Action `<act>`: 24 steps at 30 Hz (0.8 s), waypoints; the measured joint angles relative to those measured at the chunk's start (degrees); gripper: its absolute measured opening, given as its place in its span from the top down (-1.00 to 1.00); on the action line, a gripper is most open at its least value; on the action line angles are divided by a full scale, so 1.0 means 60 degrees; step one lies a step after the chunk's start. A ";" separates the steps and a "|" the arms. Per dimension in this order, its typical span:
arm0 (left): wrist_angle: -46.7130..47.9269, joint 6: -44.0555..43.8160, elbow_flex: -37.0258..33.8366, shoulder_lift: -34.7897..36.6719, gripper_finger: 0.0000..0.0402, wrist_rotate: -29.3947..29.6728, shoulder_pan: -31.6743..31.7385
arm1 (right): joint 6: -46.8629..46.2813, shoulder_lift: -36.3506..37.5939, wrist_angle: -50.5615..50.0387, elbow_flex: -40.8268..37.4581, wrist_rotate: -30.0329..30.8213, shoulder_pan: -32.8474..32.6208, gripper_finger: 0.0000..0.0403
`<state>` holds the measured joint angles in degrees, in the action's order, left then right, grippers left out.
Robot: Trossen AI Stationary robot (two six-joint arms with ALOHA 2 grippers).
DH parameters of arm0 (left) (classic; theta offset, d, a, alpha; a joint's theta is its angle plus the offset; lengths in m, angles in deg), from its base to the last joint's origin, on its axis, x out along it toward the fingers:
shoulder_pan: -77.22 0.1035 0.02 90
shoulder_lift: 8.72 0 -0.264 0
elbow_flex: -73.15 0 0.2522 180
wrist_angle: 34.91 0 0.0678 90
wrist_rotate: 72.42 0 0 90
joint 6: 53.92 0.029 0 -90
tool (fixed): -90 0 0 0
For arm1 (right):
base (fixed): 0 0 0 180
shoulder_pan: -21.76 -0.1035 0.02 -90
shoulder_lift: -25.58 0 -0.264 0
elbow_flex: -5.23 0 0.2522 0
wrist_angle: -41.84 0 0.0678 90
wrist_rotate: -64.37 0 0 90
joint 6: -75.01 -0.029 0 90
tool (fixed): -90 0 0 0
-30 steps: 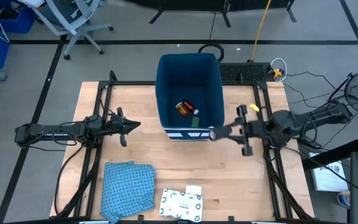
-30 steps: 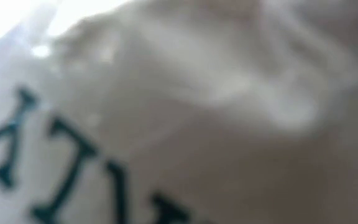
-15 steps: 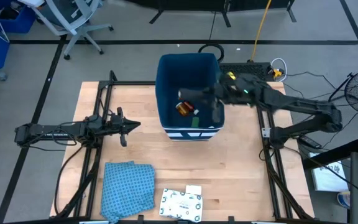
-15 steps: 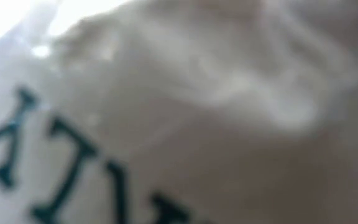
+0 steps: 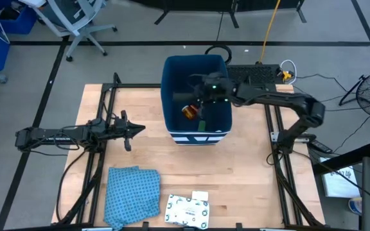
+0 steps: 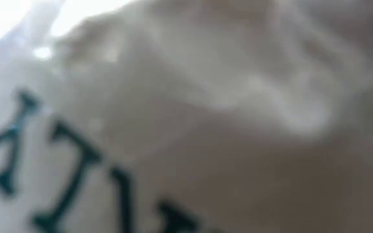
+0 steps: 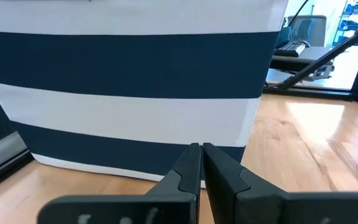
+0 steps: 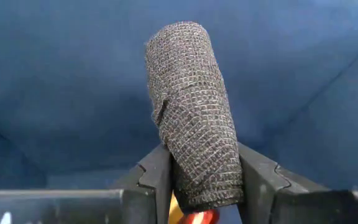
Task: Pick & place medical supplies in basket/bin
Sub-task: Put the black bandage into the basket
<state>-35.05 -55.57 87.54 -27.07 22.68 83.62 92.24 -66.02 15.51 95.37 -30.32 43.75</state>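
1. Nearest, at the front edge of the table [image 5: 236, 186], a white green-printed pouch [image 5: 186, 210] lies flat with a small white box [image 5: 200, 196] touching its far right corner. The low view is filled by a blurred white surface with dark green letters, probably this pouch pressed close to the lens.
2. Just left of the pouch lies a blue patterned cloth [image 5: 132, 194], folded flat, apart from the pouch.
3. Farther back on the left side, the left gripper [image 5: 140, 129] waits low over the table, pointing toward the bin; its fingers [image 7: 188, 171] are pressed together on nothing, and its wrist view looks at the white-striped wall of the bin.
4. The dark blue bin [image 5: 169, 96] stands upright at the far middle of the table, white stripes low on its near wall [image 7: 129, 112].
5. Inside the bin lie a red-orange tube [image 5: 189, 112] and a green piece [image 5: 202, 125], near each other on the floor.
6. The right arm reaches from the right side across the bin's rim, with the right gripper [image 5: 201, 101] over the bin's opening.
7. Its fingers [image 8: 157, 180] pinch a dark grey roll of woven bandage [image 8: 194, 146] by its sides; the roll stands up between them, with the bin's blue inner walls behind it and a bit of the orange tube showing below.
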 joint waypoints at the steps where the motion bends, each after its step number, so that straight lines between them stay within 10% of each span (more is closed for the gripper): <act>1: -0.0005 0.0000 0.0000 -0.0003 0.89 0.0000 0.0001 | 0.0083 -0.0205 -0.0033 0.0000 0.0003 0.0023 0.38; 24: -0.0023 0.0051 0.0000 -0.0003 0.89 0.0000 0.0000 | 0.1319 -0.3429 -0.1385 -0.0012 -0.0029 0.0071 0.38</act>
<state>-35.19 -55.26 87.54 -27.09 22.68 83.62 100.15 -86.60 7.20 95.30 -30.49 44.18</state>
